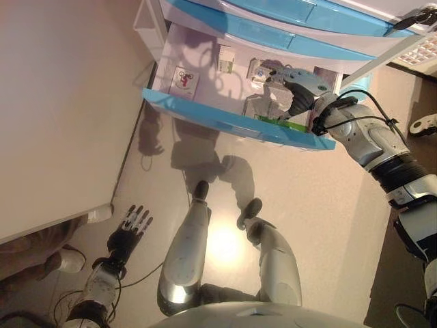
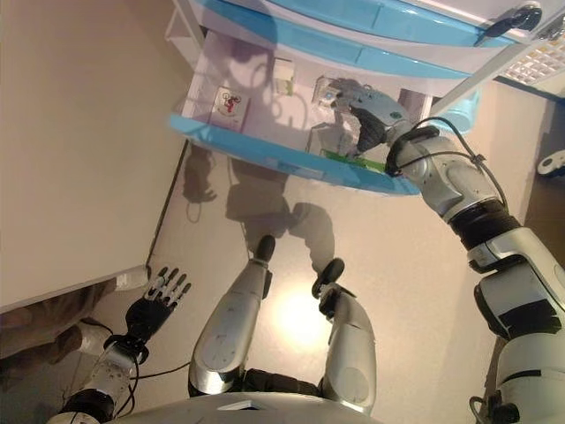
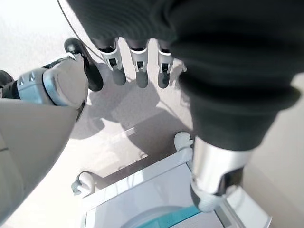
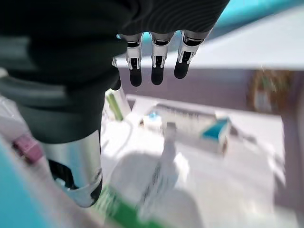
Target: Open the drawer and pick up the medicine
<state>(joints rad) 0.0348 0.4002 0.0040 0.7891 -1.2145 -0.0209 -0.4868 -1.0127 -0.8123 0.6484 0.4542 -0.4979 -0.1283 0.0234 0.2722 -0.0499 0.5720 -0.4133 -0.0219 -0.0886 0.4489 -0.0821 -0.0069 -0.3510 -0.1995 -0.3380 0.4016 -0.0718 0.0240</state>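
Inside open drawer (image 1: 205, 116): medicine boxes (image 1: 186, 79).

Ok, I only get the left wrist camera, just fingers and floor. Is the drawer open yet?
Observer: Yes. The head views show the drawer pulled out.
Operator: Where's the other hand?
Observer: The right hand reaches into the drawer with straight fingers, holding nothing.
Operator: Is there medicine in it?
Observer: A white and blue box lies just past its fingertips.

Blue-fronted drawer (image 1: 232, 123) pulled open; white medicine boxes (image 1: 226, 59) lie inside.
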